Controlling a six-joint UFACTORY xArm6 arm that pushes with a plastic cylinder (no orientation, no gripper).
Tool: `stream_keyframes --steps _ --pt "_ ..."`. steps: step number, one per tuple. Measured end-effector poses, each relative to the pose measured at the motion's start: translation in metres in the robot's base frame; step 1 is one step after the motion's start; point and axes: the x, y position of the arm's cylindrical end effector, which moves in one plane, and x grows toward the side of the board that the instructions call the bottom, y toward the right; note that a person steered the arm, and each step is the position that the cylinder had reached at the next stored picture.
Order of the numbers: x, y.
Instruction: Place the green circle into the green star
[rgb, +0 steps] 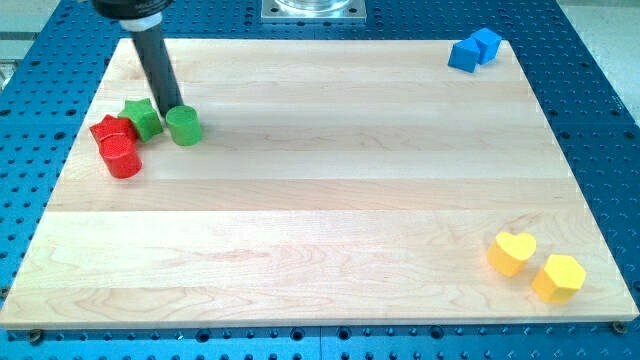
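Between green star (143, 117) and upright green circle (184, 126), my tip (171, 108) rests; no pincer shows.

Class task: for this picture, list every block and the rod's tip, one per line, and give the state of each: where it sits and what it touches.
my tip: on the board, at the green circle's top-left edge, right of the green star.
green circle: upright, just right of the green star.
green star: against the red star.
red star: above the red circle, touching.
red circle: upright.
blue blocks: paired, top right corner.
yellow heart: bottom right.
yellow hexagon: beside the heart.
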Motion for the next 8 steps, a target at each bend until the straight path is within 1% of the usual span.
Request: stream_keyframes --steps 1,2,3,4,5,7,8 --pt "-0.009 0.031" --pt "0.018 0.059" --pt "0.027 0.036" --pt "0.031 0.052" --pt "0.048 0.051" --pt "0.056 0.138" --pt "0.079 0.137"
